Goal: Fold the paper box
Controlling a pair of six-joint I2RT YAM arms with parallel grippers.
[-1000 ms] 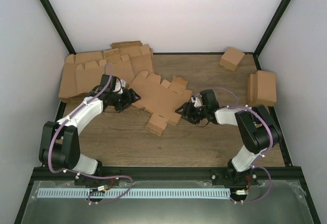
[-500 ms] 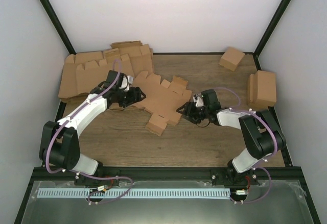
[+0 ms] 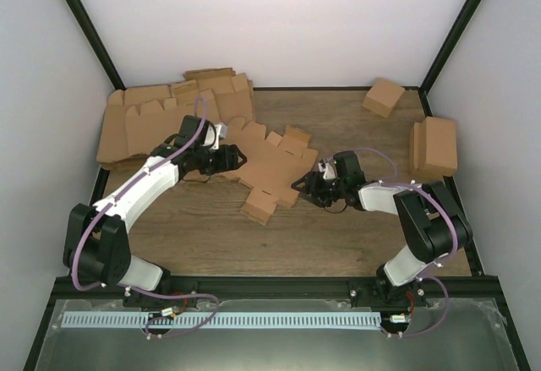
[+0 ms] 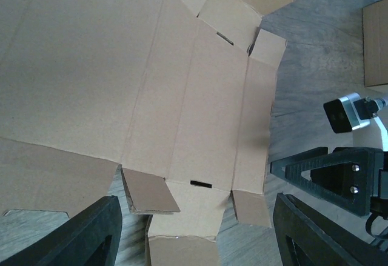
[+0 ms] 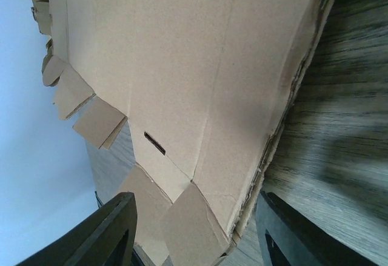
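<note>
The paper box is a flat brown die-cut sheet with tabbed flaps, lying mid-table with one end flap folded up toward the front. My left gripper hovers over the sheet's left edge, open and empty; in the left wrist view the sheet spreads beneath my open left gripper. My right gripper is at the sheet's right edge, open; in the right wrist view the sheet's raised edge lies between the wide jaws of my right gripper, not clamped.
A pile of flat brown blanks lies at the back left, close behind the left arm. A small cube-like box sits at the back right. A folded brown box rests by the right wall.
My left gripper has moved right and farther back, still over the sheet's left edge. The right gripper has barely moved. The sheet lies as before.
</note>
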